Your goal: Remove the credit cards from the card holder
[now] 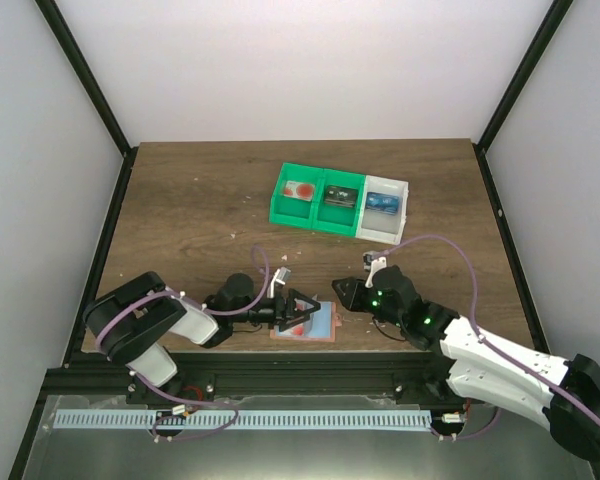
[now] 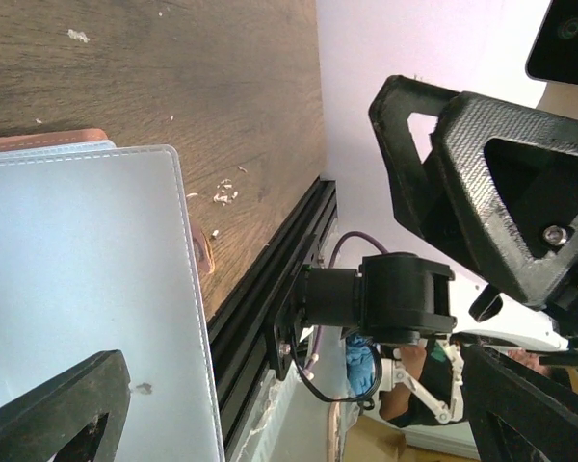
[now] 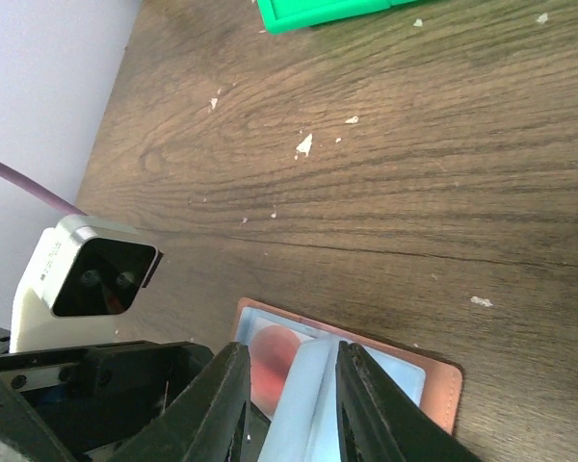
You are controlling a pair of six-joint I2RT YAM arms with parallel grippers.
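Left gripper (image 1: 296,311): my jaws stood spread wide and gripped nothing. They hung low over the left part of the holder, placed there, I judged, to pin it down while a card was drawn out. I could not tell whether a finger touched it.

Card holder (image 1: 320,328): a salmon-pink sleeve with a light-blue face. It lay flat near the table's near edge, between my two grippers.

Red-disc card (image 3: 270,371): this card lay inside the holder, just left of my right fingers, and had not yet been taken.

Light-blue flap: this part of the holder stood up beyond my right fingers, seen through the gap between them. I judged no card lifted yet.

Right gripper (image 3: 292,371): my fingers were part open and held nothing. They reached in from the right so that a card could leave away from the left arm.

Table (image 1: 180,200): dark wood, scattered with pale flecks.

Green bin (image 1: 280,215) and white bin (image 1: 385,232): both sat well behind the holder with small items inside, out of the way.

Obstruction: the left gripper and its wrist camera (image 3: 87,279) crowded close beside my right fingers. A leftward pull would have risked a collision.
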